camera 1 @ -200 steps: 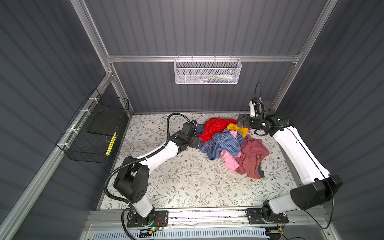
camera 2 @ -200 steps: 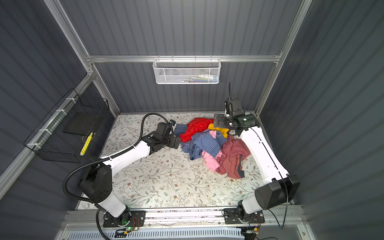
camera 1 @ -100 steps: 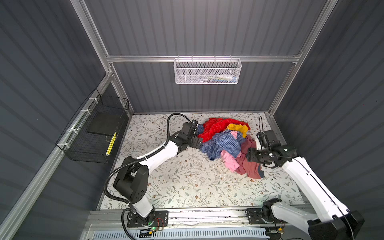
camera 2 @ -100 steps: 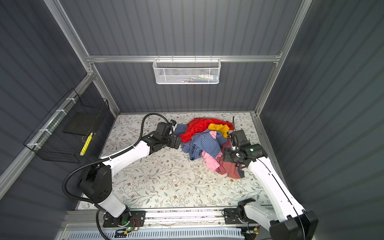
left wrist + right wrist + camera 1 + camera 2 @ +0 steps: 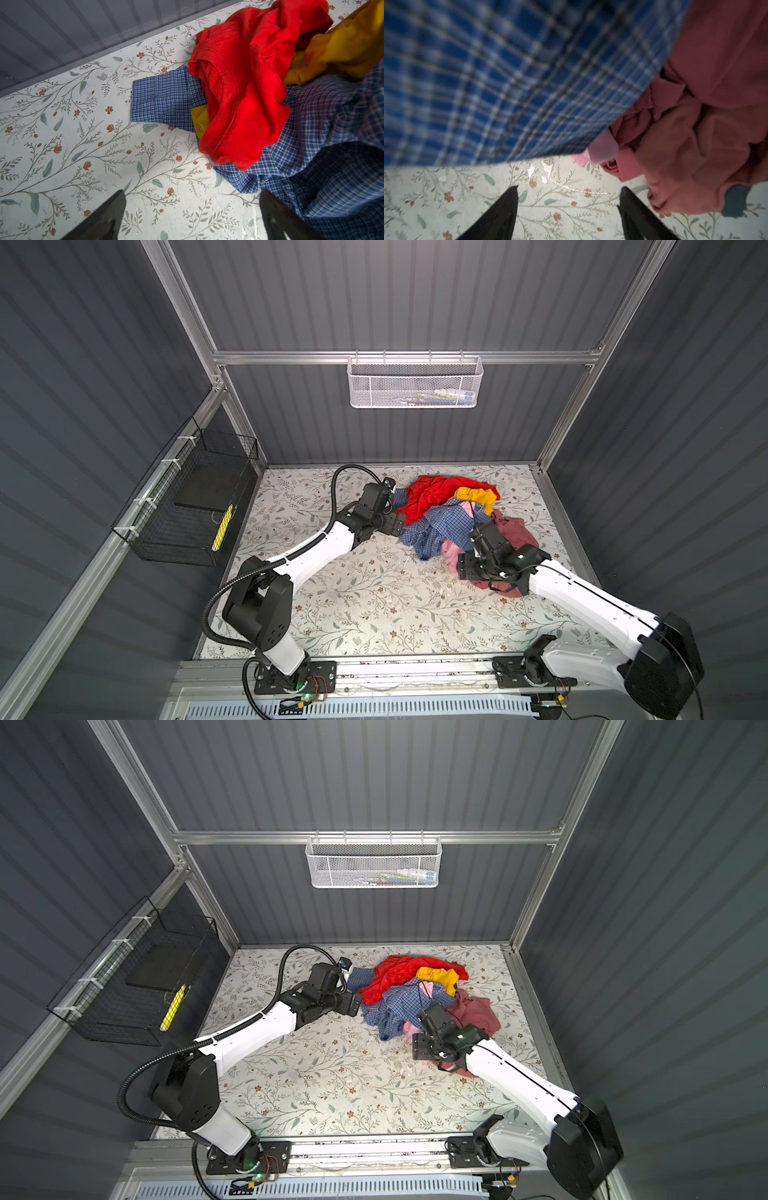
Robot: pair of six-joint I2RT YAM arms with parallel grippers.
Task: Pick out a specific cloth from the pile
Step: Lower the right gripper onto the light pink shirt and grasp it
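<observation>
Left claw (image 5: 191, 207) gapes wide and empty at the pile's (image 5: 440, 506) edge. The pink cloth (image 5: 604, 151) peeks from under the checked shirt (image 5: 508, 83). Right claw (image 5: 569, 205), parted and empty, should slide in low and pinch only that pale fold, not the dusty-rose garment (image 5: 695, 145).

the cloth (image 5: 449, 549) mostly buried, checked shirt (image 5: 508, 83) blurred

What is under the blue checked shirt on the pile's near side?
The light pink cloth pokes out from beneath the blue checked shirt, beside the dusty-rose garment. The rest is covered.
</observation>
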